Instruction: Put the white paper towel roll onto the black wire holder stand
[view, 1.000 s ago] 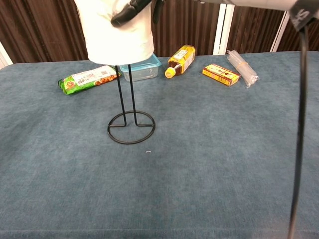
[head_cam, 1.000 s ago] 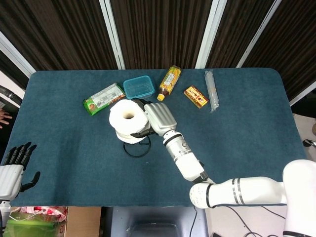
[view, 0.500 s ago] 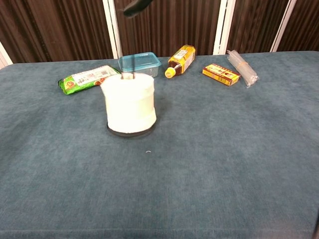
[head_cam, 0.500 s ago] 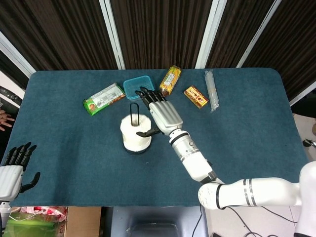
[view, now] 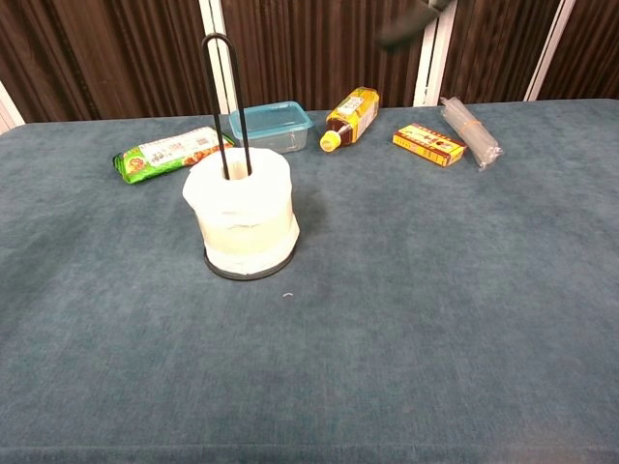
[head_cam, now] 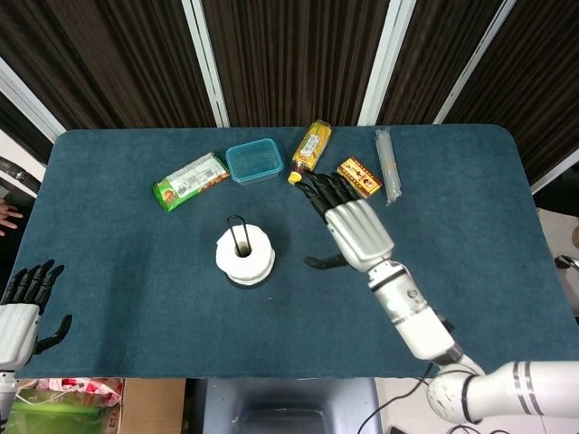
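The white paper towel roll (head_cam: 245, 254) (view: 243, 215) sits threaded over the black wire holder stand (view: 225, 102), resting on its round base (view: 248, 272) at mid-table. The stand's loop (head_cam: 239, 237) pokes up through the roll's core. My right hand (head_cam: 350, 226) hovers to the right of the roll with fingers spread and nothing in it; only a fingertip (view: 408, 26) of it shows at the top of the chest view. My left hand (head_cam: 23, 303) hangs open past the table's near left corner.
Along the far side lie a green snack packet (head_cam: 191, 180), a teal lidded box (head_cam: 253, 160), a yellow drink bottle (head_cam: 310, 149), a small yellow-red box (head_cam: 359, 176) and a clear wrapped tube (head_cam: 387, 164).
The roll left my right hand and dropped down the stand to its base. My right hand opened and drew away to the right. The left hand stayed put.
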You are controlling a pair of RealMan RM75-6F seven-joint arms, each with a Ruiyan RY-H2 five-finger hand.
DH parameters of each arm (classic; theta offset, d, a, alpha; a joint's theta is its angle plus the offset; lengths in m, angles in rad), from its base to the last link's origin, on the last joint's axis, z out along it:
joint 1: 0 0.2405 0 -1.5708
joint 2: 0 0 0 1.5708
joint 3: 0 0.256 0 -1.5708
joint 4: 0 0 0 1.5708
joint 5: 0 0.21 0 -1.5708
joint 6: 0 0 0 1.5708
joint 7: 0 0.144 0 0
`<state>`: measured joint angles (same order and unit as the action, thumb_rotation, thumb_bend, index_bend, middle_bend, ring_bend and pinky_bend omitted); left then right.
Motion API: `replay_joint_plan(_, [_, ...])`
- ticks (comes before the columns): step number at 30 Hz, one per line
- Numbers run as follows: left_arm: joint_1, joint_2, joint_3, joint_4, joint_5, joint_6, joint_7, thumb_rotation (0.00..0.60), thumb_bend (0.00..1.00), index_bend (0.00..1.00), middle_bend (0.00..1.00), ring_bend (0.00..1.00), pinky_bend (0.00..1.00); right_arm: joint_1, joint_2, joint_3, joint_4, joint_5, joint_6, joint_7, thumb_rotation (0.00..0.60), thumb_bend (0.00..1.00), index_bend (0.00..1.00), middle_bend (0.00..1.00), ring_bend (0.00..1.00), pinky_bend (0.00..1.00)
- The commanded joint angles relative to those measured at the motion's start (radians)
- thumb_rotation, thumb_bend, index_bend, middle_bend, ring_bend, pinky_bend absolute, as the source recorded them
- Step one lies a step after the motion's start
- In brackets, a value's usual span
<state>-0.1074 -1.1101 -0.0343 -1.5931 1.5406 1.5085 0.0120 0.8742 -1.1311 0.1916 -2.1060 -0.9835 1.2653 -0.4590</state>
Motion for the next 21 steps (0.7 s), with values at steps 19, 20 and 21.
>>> replay_joint_plan(19, [-0.001, -0.024, 0.011, 0.013, 0.043, 0.009, 0.058, 0.600, 0.42, 0.00, 0.00, 0.00, 0.04, -0.732, -0.046, -0.360, 0.430, -0.465, 0.454, 0.245, 0.600, 0.11, 0.00, 0.00, 0.00, 0.00])
replay_joint_plan(20, [-0.003, -0.025, 0.011, 0.010, 0.043, 0.007, 0.061, 0.600, 0.42, 0.00, 0.00, 0.00, 0.04, -0.736, -0.044, -0.358, 0.429, -0.467, 0.449, 0.245, 0.600, 0.11, 0.00, 0.00, 0.00, 0.00])
replay_joint_plan(21, [0.000, -0.026, 0.016, 0.010, 0.047, 0.009, 0.065, 0.600, 0.42, 0.00, 0.00, 0.00, 0.04, -0.740, -0.043, -0.350, 0.429, -0.474, 0.449, 0.252, 0.600, 0.11, 0.00, 0.00, 0.00, 0.00])
